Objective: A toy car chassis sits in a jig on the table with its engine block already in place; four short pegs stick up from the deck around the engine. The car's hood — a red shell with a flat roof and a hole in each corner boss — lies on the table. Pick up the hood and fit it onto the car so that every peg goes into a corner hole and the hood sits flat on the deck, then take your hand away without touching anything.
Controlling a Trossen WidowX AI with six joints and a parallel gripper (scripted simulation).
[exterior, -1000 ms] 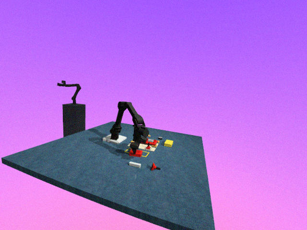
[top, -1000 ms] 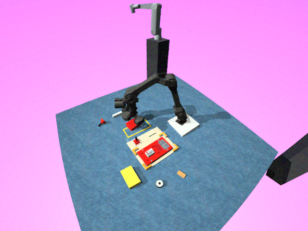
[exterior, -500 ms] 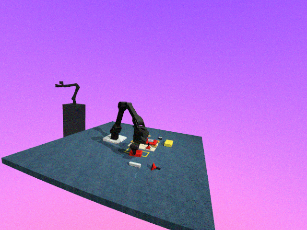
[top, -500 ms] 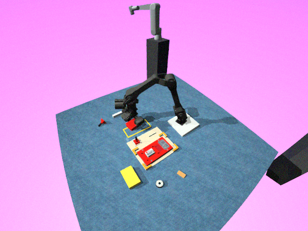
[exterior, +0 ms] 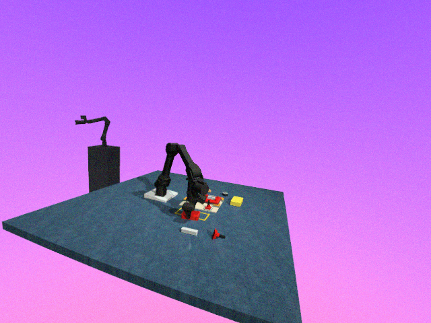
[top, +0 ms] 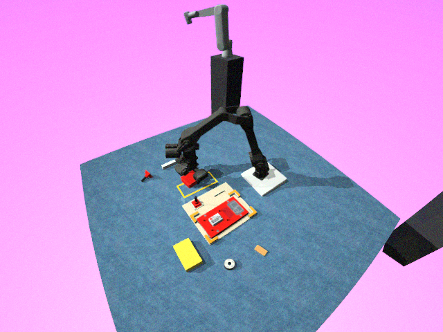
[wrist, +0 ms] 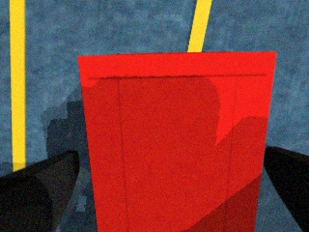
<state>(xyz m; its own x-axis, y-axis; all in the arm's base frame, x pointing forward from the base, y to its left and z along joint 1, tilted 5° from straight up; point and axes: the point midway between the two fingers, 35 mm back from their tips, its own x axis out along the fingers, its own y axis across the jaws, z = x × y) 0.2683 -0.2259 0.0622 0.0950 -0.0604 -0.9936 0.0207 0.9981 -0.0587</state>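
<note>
The red hood [top: 188, 179] [exterior: 195, 216] [wrist: 169, 145] lies roof up on the table, partly over the yellow outline. My gripper [top: 192, 173] [exterior: 188, 209] [wrist: 171, 157] is open, pointing down, with one finger on either side of the hood. In the wrist view the right fingertip appears very close to the hood's side; the left one shows a small gap. The red chassis [top: 222, 227] [exterior: 216, 201] sits in the tan jig [top: 209, 198] between orange corner brackets. The white engine block [top: 215, 219] stands on its deck, with small dark pegs around it. The hood's corner holes are not visible.
A small red part with a black post [top: 196, 202] stands on the jig's board. A similar red and black part [top: 147, 175] [exterior: 215, 234] and a white bar [top: 168, 164] [exterior: 189, 231] lie beyond the hood. A yellow block [top: 187, 254], a white ring [top: 225, 264] and an orange piece [top: 260, 250] lie past the jig.
</note>
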